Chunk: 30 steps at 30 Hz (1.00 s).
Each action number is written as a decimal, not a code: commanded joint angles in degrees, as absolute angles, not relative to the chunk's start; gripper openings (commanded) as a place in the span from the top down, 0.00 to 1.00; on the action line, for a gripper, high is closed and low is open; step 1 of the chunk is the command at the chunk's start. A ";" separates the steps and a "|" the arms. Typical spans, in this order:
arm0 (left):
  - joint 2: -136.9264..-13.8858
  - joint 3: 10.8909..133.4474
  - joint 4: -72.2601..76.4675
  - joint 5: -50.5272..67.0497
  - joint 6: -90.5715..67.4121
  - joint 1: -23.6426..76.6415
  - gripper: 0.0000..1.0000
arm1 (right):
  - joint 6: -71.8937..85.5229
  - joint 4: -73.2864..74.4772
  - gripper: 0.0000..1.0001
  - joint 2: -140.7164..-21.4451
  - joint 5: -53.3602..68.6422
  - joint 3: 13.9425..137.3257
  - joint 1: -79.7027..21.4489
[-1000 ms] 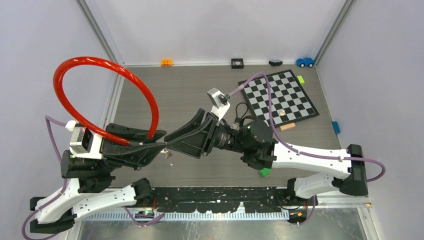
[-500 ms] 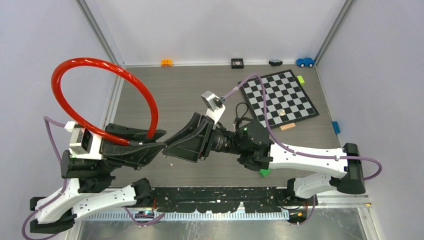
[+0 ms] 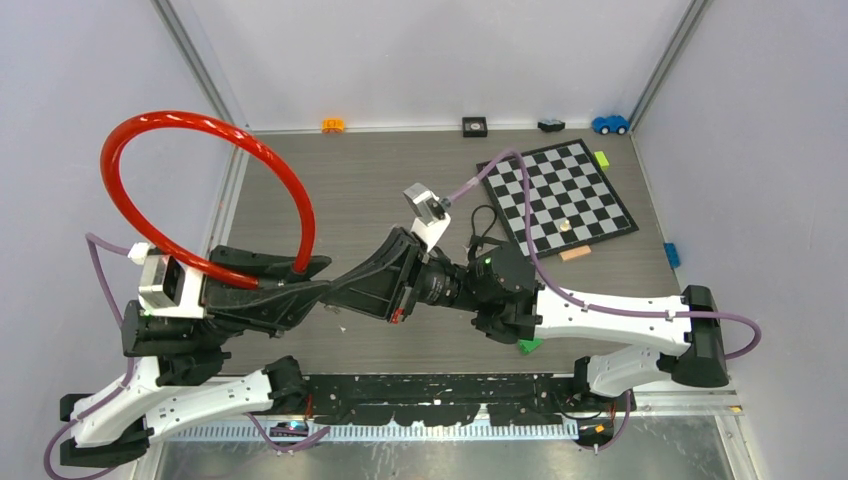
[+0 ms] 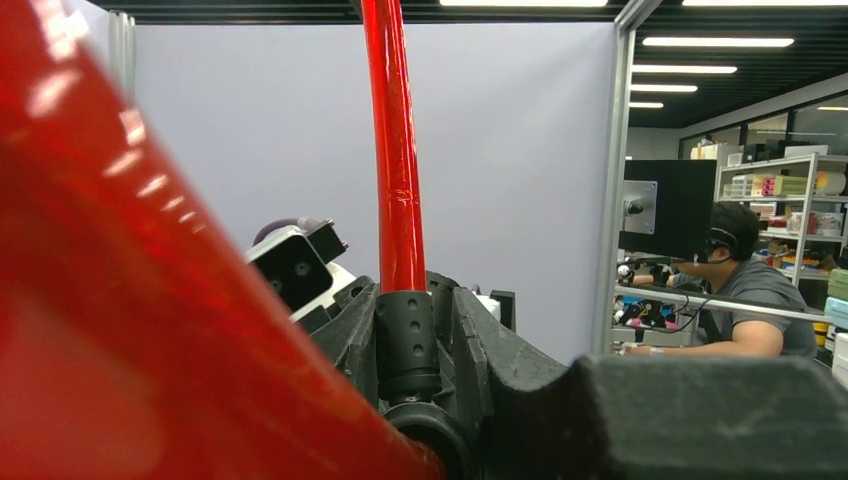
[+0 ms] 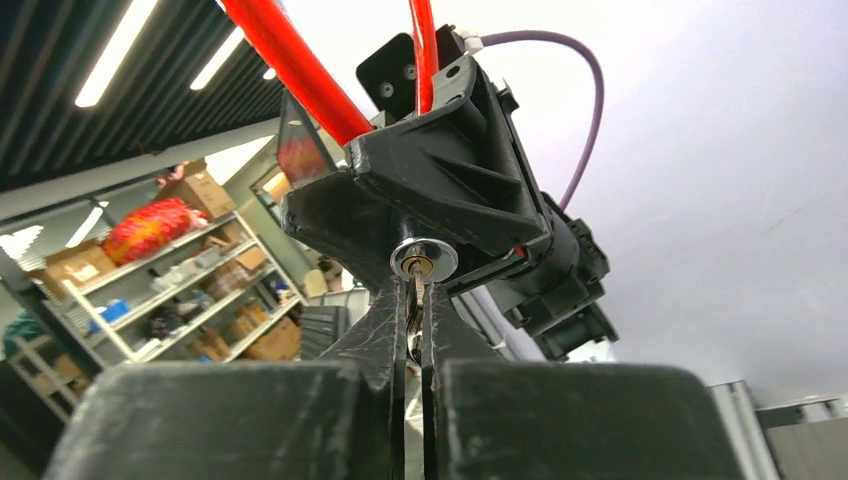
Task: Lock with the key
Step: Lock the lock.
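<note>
Red cable (image 3: 205, 120): a glossy loop that stands up over the left arm, with both ends running down between the fingers of the left gripper (image 3: 325, 278).
Lock (image 5: 423, 261): held off the table in the left gripper near the middle front; its round silver face points at the right wrist camera.
Left gripper: its black fingers are clamped around the lock's body, and one ribbed finger (image 5: 440, 185) sits above the silver face.
Key (image 5: 418, 284): a thin metal blade that rises from between the right fingers to the keyhole; it seems to be in the slot, though how deep is hard to tell.
Right gripper (image 5: 416, 300): fingers pressed together, pinching the key, tips just short of the lock face.
Arms: in the top view the two grippers meet tip to tip above the table (image 3: 330, 180).
Chessboard (image 3: 590, 205): flat at the far right, well apart from the grippers.
</note>
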<state>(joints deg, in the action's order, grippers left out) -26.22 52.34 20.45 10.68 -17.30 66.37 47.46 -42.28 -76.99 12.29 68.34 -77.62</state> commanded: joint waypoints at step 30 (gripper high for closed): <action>-25.14 51.99 23.89 6.34 -16.61 66.53 1.00 | -62.75 -47.34 0.99 -84.35 -25.37 68.55 -101.73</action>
<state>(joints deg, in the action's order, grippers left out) -25.19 51.90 20.10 10.96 -17.50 66.78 -50.78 -49.17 -80.62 -20.82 68.38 -99.96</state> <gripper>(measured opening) 0.305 0.062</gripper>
